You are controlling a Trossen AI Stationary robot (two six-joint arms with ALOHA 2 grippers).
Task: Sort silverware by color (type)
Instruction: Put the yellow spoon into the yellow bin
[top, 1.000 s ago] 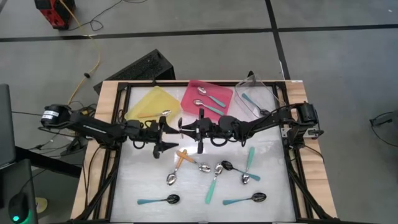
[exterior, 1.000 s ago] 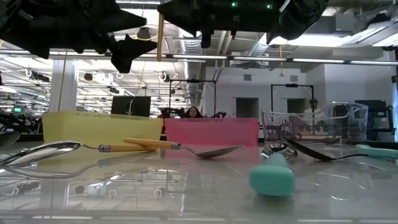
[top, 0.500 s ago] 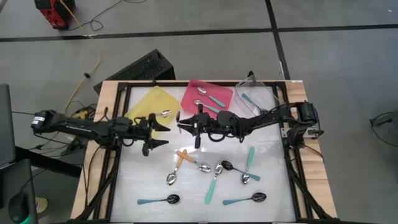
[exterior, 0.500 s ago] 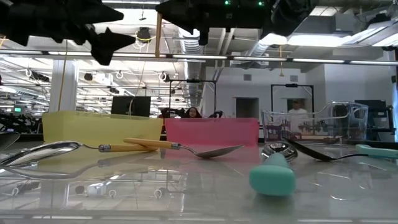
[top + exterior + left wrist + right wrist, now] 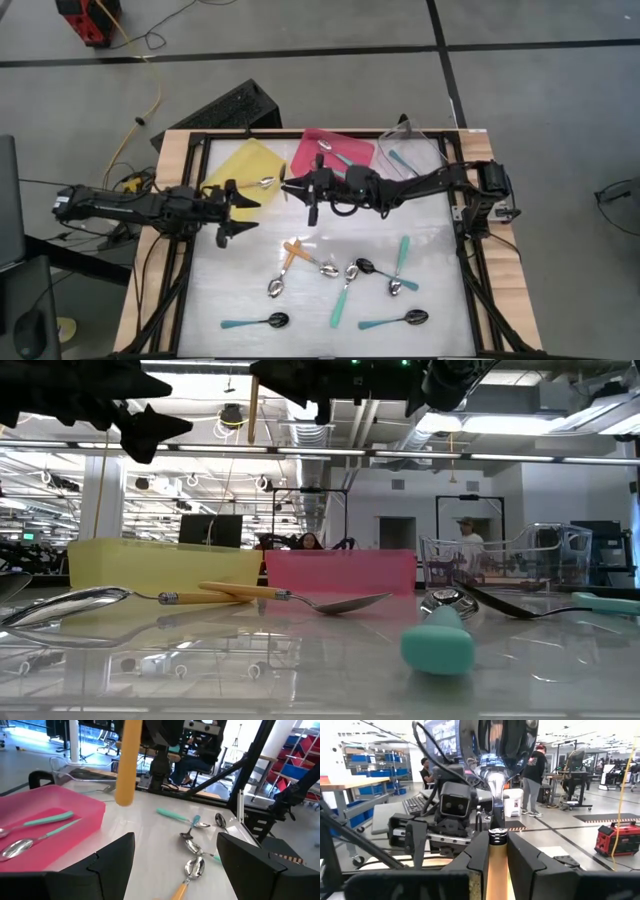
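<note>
My right gripper (image 5: 298,190) reaches in from the table's right, high over the table near the yellow tray (image 5: 245,165), shut on an orange-handled spoon (image 5: 497,740) with a shiny bowl. My left gripper (image 5: 236,207) is open and empty, just left of it, above the table. Two orange-handled spoons (image 5: 292,256) and several teal-handled spoons (image 5: 344,300) with silver or black bowls lie flat on the white table. The pink tray (image 5: 335,155) holds teal spoons, the yellow tray one spoon (image 5: 265,182), and the clear tray (image 5: 410,160) a teal one. My right gripper pinches the spoon's orange handle (image 5: 496,862) between its two fingers (image 5: 477,855), just below the dark collar where the metal neck begins. The fingers come level from the table's right, across the spoon. The spoon is lifted clear and upright, bowl up, with the handle's free end (image 5: 125,795) hanging below.
A black frame (image 5: 200,140) borders the table. The three trays stand along the far edge. The loose spoons cluster in the near middle and right of the table. People and desks show in the room beyond.
My left gripper has drawn back toward the table's left edge, away from the right gripper. My right gripper has carried the upright spoon a little toward the far-left, nearer the yellow tray. The spoons on the table have kept still.
</note>
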